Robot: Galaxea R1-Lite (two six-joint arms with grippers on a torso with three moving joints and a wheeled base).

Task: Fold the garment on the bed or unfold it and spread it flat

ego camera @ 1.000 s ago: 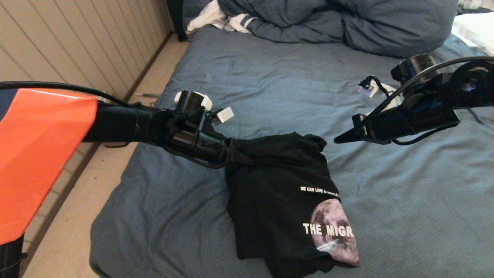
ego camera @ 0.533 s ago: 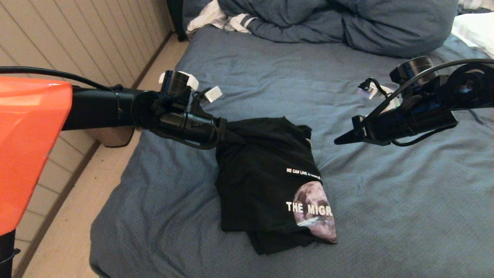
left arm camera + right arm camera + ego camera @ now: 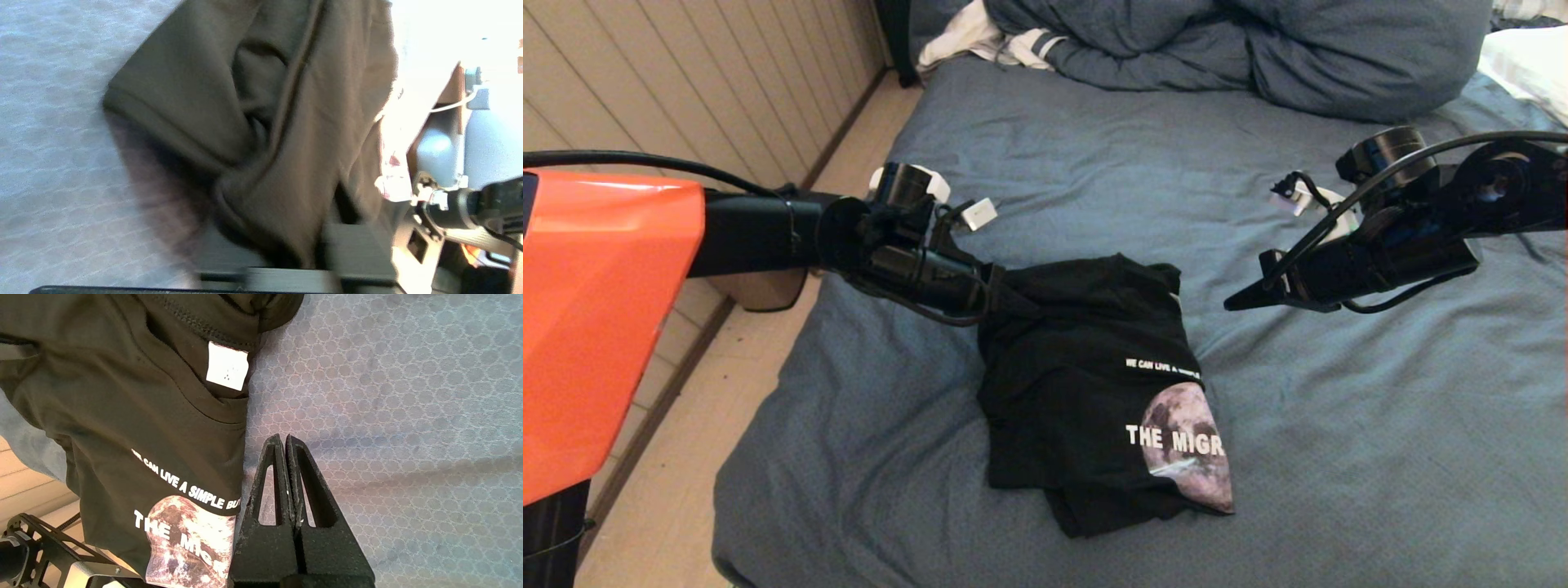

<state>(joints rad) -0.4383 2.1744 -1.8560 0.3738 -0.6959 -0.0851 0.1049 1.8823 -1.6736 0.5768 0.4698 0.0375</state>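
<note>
The black T-shirt [image 3: 1078, 384] lies folded, fairly flat, on the slate-blue bed [image 3: 1339, 457]. Its moon print and white lettering [image 3: 1184, 441] face me at the lower right. My left gripper [image 3: 1005, 296] is opening at the shirt's upper left edge; in the left wrist view the dark cloth [image 3: 286, 134] fills the space in front of the jaws. My right gripper [image 3: 1232, 304] hovers shut and empty to the right of the shirt, above the sheet. In the right wrist view its fingers [image 3: 282, 437] point just beside the shirt [image 3: 122, 396], near its white neck label [image 3: 227, 365].
A bulky blue duvet [image 3: 1241, 45] and white striped clothing [image 3: 980, 37] lie at the head of the bed. A pale panelled wall [image 3: 670, 98] and a strip of floor [image 3: 678, 490] run along the bed's left edge.
The left gripper pulled the shirt back and to the left over the bed, then sank slightly. The right arm dipped a little and its gripper stayed shut.
</note>
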